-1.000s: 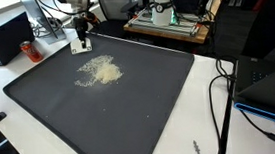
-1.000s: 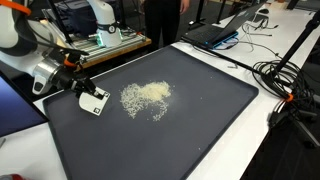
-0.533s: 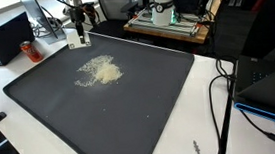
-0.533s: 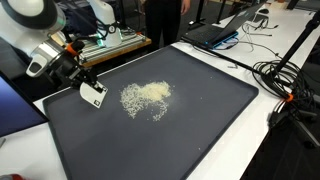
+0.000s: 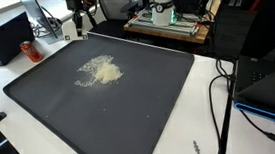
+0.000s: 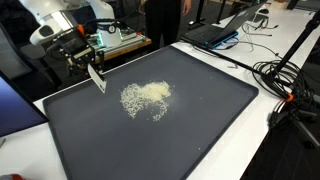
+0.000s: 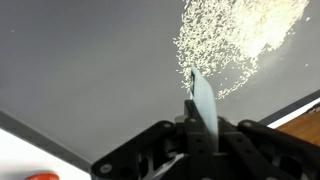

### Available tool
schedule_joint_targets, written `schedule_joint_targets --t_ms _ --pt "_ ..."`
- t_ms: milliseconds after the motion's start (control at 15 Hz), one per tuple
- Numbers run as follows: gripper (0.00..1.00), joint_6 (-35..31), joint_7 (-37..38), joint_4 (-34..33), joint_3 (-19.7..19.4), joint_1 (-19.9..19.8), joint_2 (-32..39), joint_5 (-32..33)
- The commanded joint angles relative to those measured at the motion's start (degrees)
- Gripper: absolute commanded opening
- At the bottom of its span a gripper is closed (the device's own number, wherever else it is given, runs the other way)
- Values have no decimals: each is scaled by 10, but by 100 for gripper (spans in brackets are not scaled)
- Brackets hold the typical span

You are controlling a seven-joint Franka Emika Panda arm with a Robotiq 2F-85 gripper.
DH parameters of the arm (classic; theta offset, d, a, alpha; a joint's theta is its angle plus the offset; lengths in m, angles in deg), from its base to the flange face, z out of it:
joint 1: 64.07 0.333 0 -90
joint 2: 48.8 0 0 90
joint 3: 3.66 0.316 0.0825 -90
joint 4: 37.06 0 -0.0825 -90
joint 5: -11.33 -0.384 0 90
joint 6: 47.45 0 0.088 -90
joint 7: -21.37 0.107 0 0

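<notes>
- We see a black tray (image 6: 205, 130) filling most of both exterior views.
- A pale pile of grains (image 6: 147, 97) lies on it, just left of centre; in the wrist view it spreads across the upper right.
- The gripper (image 6: 88, 63) hangs at the upper left, over the tray's edge.
- Its fingers are clamped tight on a thin white card (image 6: 96, 78), which points down and sits apart from the grains.
</notes>
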Motion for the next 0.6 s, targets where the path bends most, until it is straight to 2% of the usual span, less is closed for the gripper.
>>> schedule_joint_targets --t_ms 0,200,400,467,533 --pt "1 -111 18 69 17 41 -68 77" --pt "1 -194 46 110 31 75 -93 161" --pt "1 -238 96 142 31 102 -103 280" --pt "1 -242 118 150 54 81 -105 333" --pt "1 -241 134 155 55 80 -107 378"
